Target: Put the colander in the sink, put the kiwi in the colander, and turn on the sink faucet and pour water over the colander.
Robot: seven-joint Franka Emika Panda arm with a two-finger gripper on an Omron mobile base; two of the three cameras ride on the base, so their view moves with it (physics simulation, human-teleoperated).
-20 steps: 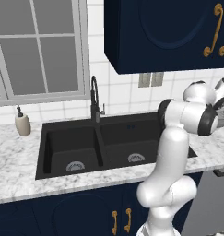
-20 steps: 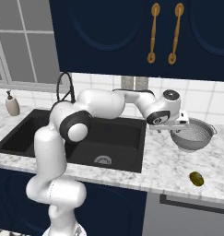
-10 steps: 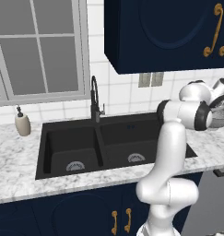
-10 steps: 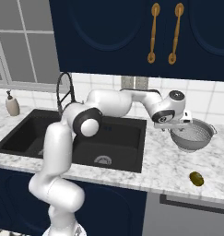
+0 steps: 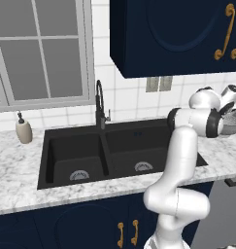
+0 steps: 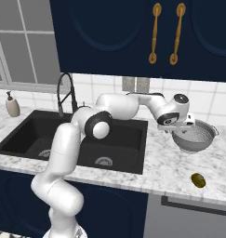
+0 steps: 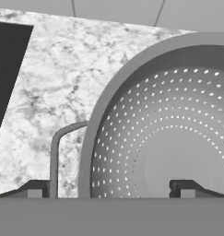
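You see the gripper (image 7: 110, 192) open, its jaws wide apart, one finger outside the rim of the colander (image 7: 178, 133) and one inside. The colander stands on the counter (image 6: 170, 167), right of the sink (image 6: 68, 139), with the kiwi (image 6: 198, 180) near the front.

Marble counter (image 6: 165, 169) w/ colander (image 6: 194, 137), kiwi (image 6: 197, 180), soap bottle (image 6: 12, 105) on it.

grey hole-dotted colander (image 7: 178, 138), black sink (image 6: 63, 139)

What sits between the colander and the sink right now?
Only bare marble counter between the colander and the sink, in the right base view.
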